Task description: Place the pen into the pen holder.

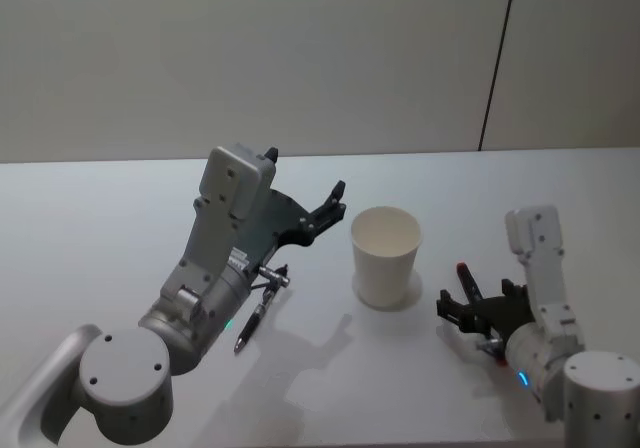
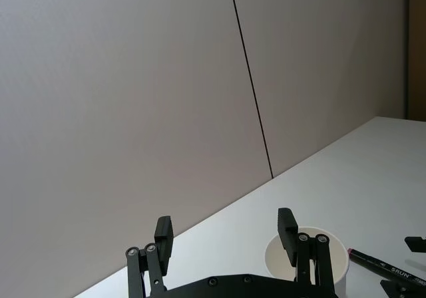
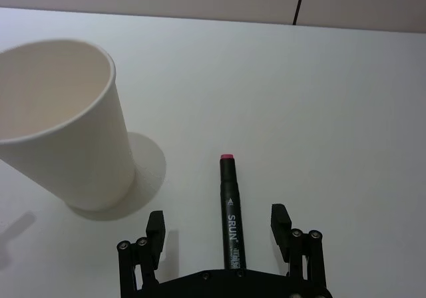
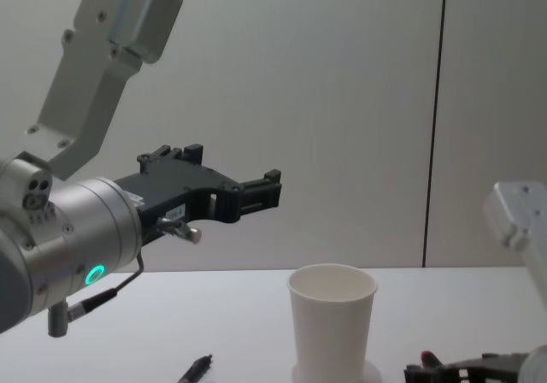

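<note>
The pen holder, a white paper cup, stands upright mid-table. A black marker pen with a red tip lies on the table to the cup's right, between the fingers of my right gripper, which is open and low over it. A second, dark pen lies on the table under my left arm. My left gripper hangs open and empty in the air, left of the cup and above its rim.
The white table runs back to a plain grey wall with a dark vertical seam. Bare tabletop lies behind the cup and along the far left.
</note>
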Robot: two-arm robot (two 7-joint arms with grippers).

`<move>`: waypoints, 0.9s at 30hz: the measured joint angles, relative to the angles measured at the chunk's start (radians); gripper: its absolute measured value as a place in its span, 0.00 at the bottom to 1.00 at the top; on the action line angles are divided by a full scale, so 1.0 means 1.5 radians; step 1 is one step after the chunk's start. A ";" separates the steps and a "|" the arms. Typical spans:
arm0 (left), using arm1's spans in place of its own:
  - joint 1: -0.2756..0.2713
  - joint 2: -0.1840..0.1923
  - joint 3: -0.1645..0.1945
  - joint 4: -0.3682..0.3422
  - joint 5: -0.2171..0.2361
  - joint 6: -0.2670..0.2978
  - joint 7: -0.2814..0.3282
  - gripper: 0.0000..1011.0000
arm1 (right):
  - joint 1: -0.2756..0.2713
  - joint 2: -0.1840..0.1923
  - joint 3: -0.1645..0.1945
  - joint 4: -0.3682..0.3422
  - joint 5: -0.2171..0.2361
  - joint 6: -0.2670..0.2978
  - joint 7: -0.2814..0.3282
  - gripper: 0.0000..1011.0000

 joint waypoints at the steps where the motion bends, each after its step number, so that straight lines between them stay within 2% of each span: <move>1: 0.000 0.000 0.000 0.000 0.000 0.000 0.000 0.99 | 0.001 -0.001 -0.001 0.003 0.000 0.000 -0.001 0.99; 11: 0.000 0.000 0.000 0.000 0.000 0.000 0.000 0.99 | 0.011 -0.016 -0.004 0.036 -0.004 0.004 -0.011 0.98; 16: 0.000 0.000 0.000 0.000 0.000 0.000 0.000 0.99 | 0.015 -0.021 -0.005 0.050 -0.004 0.005 -0.012 0.90; 18: 0.000 0.000 0.000 0.000 0.000 0.000 0.000 0.99 | 0.015 -0.022 -0.004 0.053 -0.004 0.005 -0.013 0.81; 19: 0.000 0.000 0.000 0.000 0.000 0.000 0.000 0.99 | 0.016 -0.023 -0.004 0.057 -0.003 0.005 -0.013 0.81; 24: 0.000 0.000 0.000 0.000 0.000 0.000 0.000 0.99 | 0.018 -0.026 -0.003 0.063 -0.001 0.001 -0.013 0.62; 25: 0.000 0.000 0.000 0.000 0.000 0.000 0.000 0.99 | 0.018 -0.026 -0.003 0.064 -0.001 0.001 -0.013 0.62; 27: 0.000 0.000 0.000 0.000 0.000 0.000 0.000 0.99 | 0.018 -0.026 -0.002 0.065 -0.001 0.000 -0.012 0.56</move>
